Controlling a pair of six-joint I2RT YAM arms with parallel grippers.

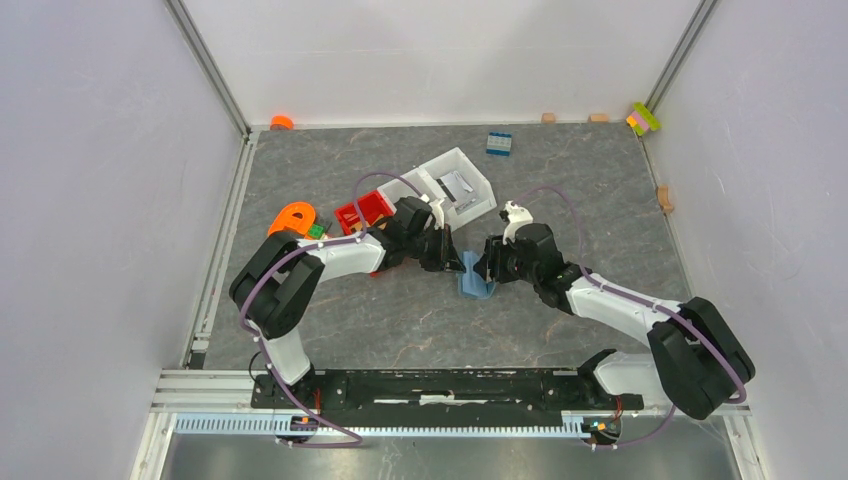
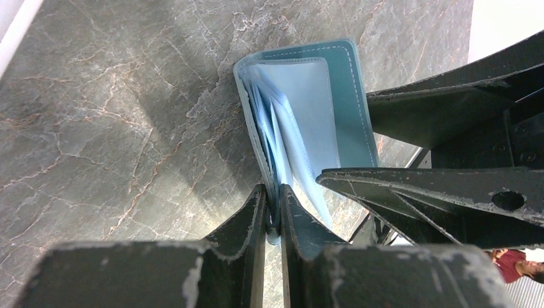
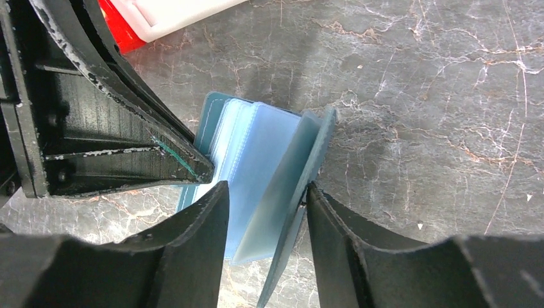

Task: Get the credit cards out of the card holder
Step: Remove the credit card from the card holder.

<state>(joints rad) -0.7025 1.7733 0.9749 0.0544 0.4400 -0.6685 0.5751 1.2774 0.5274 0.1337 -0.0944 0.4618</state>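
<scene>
The holder is mid-table between the two arms, standing on edge and fanned open like a little book, spine away from the left wrist cam. The inside is all pale blue sleeves, and honestly I can't spot a single tan card in any view. Either they're tucked deep or edge-on, can't say.

The left gripper is clamped nearly closed on one teal cover, right at its near edge. My read is that it's the anchor, keeping the thing upright and stopping it from skating over the table.

The right gripper comes in from the other side with its jaws apart. The other cover and a sleeve or two sit between the fingers. One finger touches the cover and the other sits against the sleeves, but I can't tell whether it's actually biting or just straddling. Looks like it's there to spread the covers so the pockets open up.

Further out there's a white bin and some red stuff behind the left arm, neither touching the holder.

I'd say this is the prying-open stage, with no card out yet.
</scene>
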